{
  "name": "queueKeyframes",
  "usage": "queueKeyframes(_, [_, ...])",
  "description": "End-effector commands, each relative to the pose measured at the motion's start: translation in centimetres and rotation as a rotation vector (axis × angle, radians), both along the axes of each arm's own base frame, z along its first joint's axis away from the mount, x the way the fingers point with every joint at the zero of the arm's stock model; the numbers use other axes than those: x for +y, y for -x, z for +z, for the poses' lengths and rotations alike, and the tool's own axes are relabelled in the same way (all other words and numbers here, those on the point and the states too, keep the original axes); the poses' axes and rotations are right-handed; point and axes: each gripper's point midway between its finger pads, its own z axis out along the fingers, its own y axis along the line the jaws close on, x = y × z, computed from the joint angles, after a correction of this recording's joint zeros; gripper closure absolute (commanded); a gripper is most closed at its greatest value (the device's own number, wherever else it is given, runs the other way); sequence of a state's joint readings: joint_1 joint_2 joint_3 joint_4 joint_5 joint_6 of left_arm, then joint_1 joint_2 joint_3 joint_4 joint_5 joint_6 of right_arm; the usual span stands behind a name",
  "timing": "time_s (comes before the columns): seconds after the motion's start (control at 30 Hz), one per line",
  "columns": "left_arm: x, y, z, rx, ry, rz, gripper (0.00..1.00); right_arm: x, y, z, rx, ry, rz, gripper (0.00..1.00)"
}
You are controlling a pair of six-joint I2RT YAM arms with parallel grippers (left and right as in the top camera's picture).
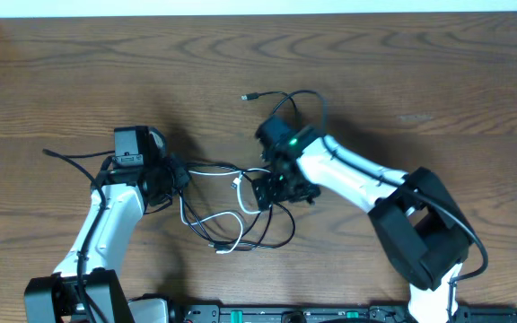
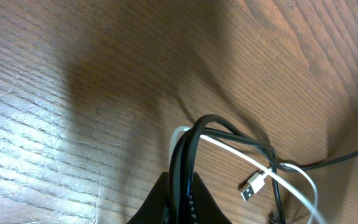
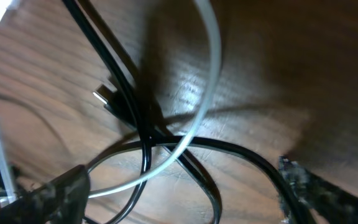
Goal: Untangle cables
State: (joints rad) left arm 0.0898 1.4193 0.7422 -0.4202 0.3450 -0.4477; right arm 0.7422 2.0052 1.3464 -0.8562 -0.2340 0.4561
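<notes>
The cables lie tangled at the centre of the table. The left gripper, at 9 o'clock of the tangle, has its jaws clamped on the cables: black cords and the white cord. The right gripper, at 3 o'clock, has its jaws wide, with cords lying between them.

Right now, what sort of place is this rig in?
Likely a robotics lab bench: a wood-grain table, a left arm and a right arm based at its near edge, and a tangle of thin black and white cables between them.
</notes>
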Motion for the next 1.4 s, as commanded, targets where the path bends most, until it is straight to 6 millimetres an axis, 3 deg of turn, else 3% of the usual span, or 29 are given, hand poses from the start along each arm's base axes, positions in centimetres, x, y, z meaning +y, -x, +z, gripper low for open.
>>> queueKeyframes(0.0, [0.4,0.2,-0.3,0.01,-0.019,0.004,0.92,-0.3,-0.7,0.7,-0.118,0.108,-0.08,0.17])
queueKeyframes(0.4, [0.4,0.3,-0.3,0.017,-0.018,0.004,0.92,-1.7,0.2,-0.2,-0.193,0.24,-0.04,0.55])
queueKeyframes(0.53, [0.4,0.3,-0.4,0.017,-0.018,0.004,0.92,-2.9,-0.4,-0.3,-0.237,0.301,-0.041,0.75])
queueKeyframes(0.8, [-0.3,0.4,-0.2,0.015,0.024,-0.012,0.92,-4.6,-1.5,0.0,-0.313,0.386,-0.042,0.98])
queueKeyframes(1.13, [-1.8,0.2,0.4,-0.003,0.107,-0.047,0.92,-6.7,-4.6,-1.0,-0.354,0.371,-0.042,0.99])
queueKeyframes(1.37, [-2.5,0.0,0.9,-0.022,0.148,-0.065,0.92,-8.7,-9.2,-0.7,-0.413,0.316,-0.17,0.99])
